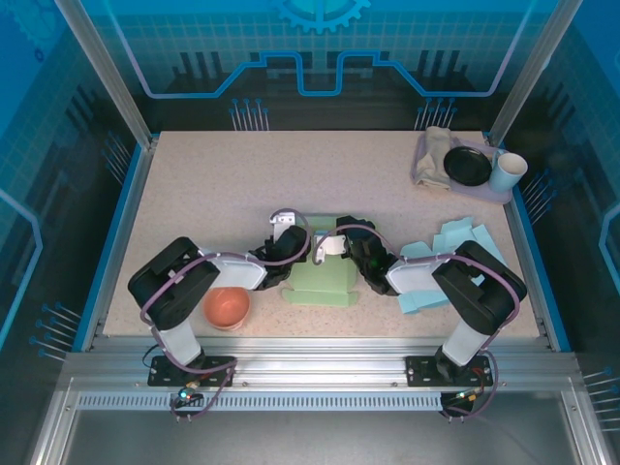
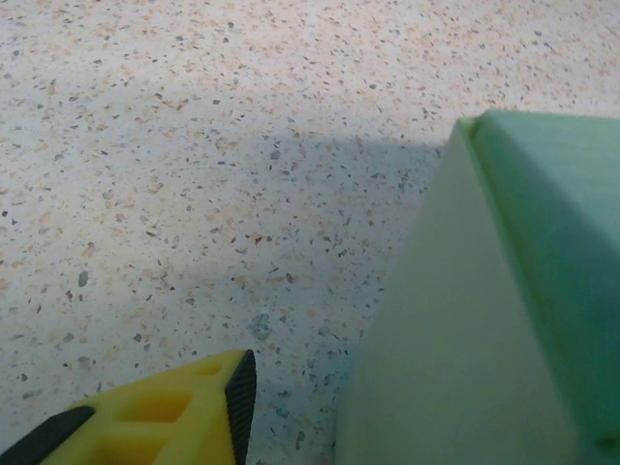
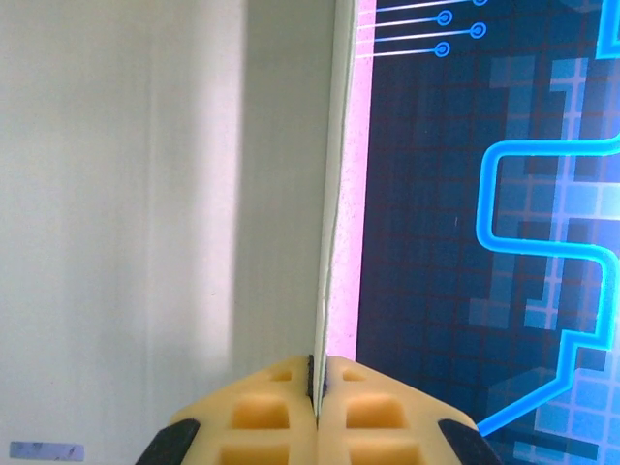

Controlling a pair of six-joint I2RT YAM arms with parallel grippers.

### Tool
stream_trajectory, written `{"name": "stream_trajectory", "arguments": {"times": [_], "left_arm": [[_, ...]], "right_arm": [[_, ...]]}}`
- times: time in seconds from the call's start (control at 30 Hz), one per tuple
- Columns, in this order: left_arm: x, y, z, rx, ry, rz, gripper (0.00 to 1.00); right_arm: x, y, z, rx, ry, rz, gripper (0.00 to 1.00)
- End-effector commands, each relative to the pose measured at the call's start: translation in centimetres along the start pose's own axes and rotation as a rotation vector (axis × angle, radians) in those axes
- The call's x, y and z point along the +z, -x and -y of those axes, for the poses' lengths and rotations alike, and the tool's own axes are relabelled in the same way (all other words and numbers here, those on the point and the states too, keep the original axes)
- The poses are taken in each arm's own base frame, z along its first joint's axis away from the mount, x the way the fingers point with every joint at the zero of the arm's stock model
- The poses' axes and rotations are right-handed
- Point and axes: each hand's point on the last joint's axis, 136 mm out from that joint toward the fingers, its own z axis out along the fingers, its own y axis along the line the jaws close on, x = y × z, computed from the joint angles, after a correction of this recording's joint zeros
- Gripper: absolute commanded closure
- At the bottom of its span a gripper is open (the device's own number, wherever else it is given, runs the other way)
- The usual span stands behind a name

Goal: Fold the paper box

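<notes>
Tabletop point(image 1: 194, 194) nearest my bases is carrying an orange bowl point(image 1: 227, 307), sitting to the near left of the green paper box point(image 1: 320, 281) and apart from it. That box is standing at the middle of the table, between my two grippers. My left gripper point(image 1: 283, 254) is hanging at the box's left side with its fingers apart: one yellow finger point(image 2: 184, 412) is showing off to the side in my left wrist view, just clear of the box's sloping green wall point(image 2: 484, 339), and I cannot see its partner. My right gripper point(image 1: 356, 254) is sitting at the box's right side, and its fingers are pressing together point(image 3: 315, 366) on a thin upright edge of the box. Right of the box, light blue paper sheets point(image 1: 441, 266) are lying flat under my right arm. Far beyond the box to the right, a lilac tray point(image 1: 489, 194) is holding a black plate point(image 1: 467, 166), a pale cup point(image 1: 507, 171) and a folded cloth point(image 1: 434, 147).
</notes>
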Motion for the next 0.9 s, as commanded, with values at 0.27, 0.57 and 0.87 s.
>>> {"name": "stream_trajectory", "arguments": {"times": [0.27,0.57,0.87], "left_arm": [[1.4,0.5,1.3,0.065,-0.027,0.007,0.77],[1.4,0.3,1.4,0.091,0.0,0.016,1.0],[0.8,0.6,-0.4,0.096,0.063,0.053,1.0]], "right_arm": [[-0.6,-0.6,-2.7,0.026,0.13,0.01,1.0],[-1.2,0.2,-1.3,0.093,0.109,0.05,0.87],[-3.8,1.0,1.6,0.249,0.086,0.136,0.76]]}}
